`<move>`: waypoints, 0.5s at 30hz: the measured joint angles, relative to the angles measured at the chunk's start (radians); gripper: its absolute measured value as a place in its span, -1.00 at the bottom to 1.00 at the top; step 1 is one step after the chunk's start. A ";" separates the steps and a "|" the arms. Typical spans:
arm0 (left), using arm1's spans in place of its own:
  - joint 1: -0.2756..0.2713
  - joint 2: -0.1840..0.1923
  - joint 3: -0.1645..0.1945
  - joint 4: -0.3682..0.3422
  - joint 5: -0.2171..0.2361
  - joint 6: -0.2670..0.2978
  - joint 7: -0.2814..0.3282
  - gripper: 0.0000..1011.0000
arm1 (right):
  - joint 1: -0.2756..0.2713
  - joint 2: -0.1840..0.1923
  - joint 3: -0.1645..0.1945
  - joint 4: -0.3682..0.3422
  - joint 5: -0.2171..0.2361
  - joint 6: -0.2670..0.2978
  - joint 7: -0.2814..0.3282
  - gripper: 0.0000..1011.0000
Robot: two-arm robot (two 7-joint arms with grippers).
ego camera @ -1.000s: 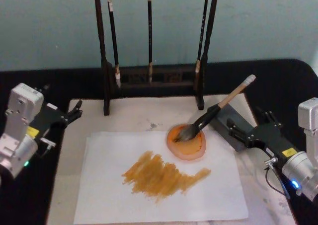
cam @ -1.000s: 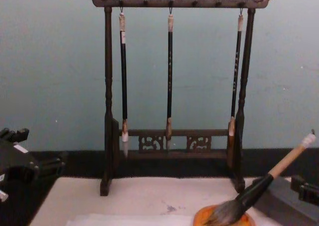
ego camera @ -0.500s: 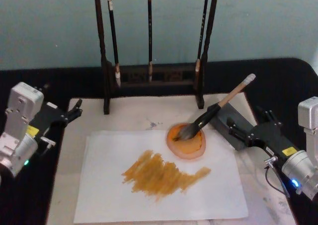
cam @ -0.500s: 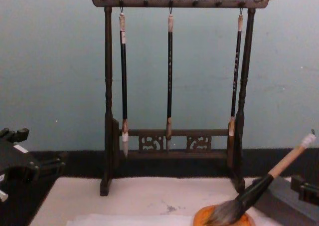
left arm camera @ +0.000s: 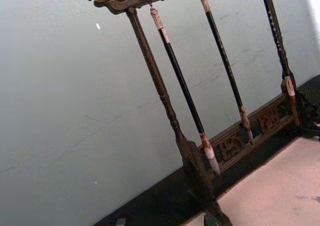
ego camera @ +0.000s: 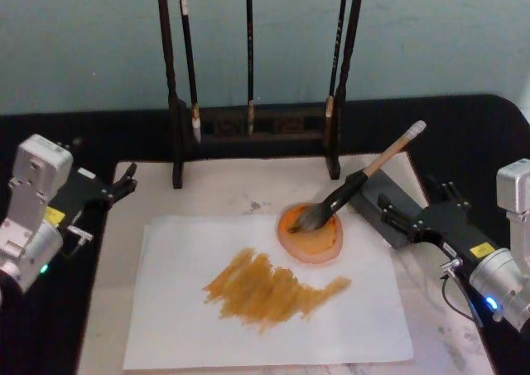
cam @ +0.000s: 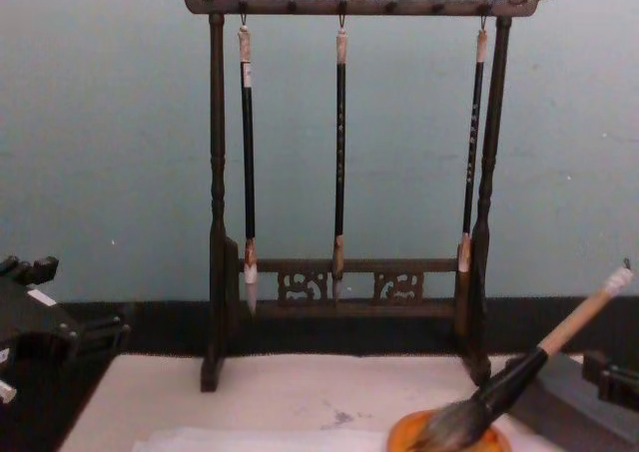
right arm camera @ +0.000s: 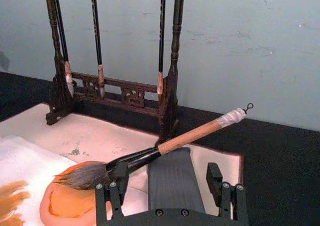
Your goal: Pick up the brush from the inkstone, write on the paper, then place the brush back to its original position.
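Note:
The brush [ego camera: 348, 193] lies slanted, untouched by either gripper. Its grey bristles rest on a round orange dish [ego camera: 313, 241], and its black shaft leans on the dark grey inkstone [ego camera: 383, 203]. In the right wrist view the brush [right arm camera: 165, 146] crosses just ahead of my right gripper [right arm camera: 162, 186], which is open with the inkstone [right arm camera: 172, 181] between its fingers. From the head view the right gripper [ego camera: 412, 204] sits at the inkstone's right end. The paper [ego camera: 166, 325] carries broad orange-brown strokes [ego camera: 269, 290]. My left gripper [ego camera: 103, 205] is open at the mat's left edge.
A dark wooden stand [ego camera: 257, 131] with three thin hanging brushes [cam: 340, 153] stands at the back of the beige mat [ego camera: 224, 189]. A black tabletop [ego camera: 480, 135] surrounds the mat. A teal wall is behind.

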 joint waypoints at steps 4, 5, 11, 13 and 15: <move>0.000 0.000 0.000 0.000 0.000 0.000 0.000 1.00 | 0.000 0.000 0.000 0.000 0.000 0.000 0.000 0.98; 0.000 0.000 0.000 0.000 0.000 0.000 0.000 1.00 | 0.000 0.000 0.000 0.000 0.000 0.000 0.000 0.98; 0.000 0.000 0.000 0.000 0.000 0.000 0.000 1.00 | 0.000 0.000 0.000 0.000 0.000 0.000 0.000 0.98; 0.000 0.000 0.000 0.000 0.000 0.000 0.000 1.00 | 0.000 0.000 0.000 0.000 0.000 0.000 0.000 0.98; 0.000 0.000 0.000 0.000 0.000 0.000 0.000 1.00 | 0.000 0.000 0.000 0.000 0.000 0.000 0.000 0.98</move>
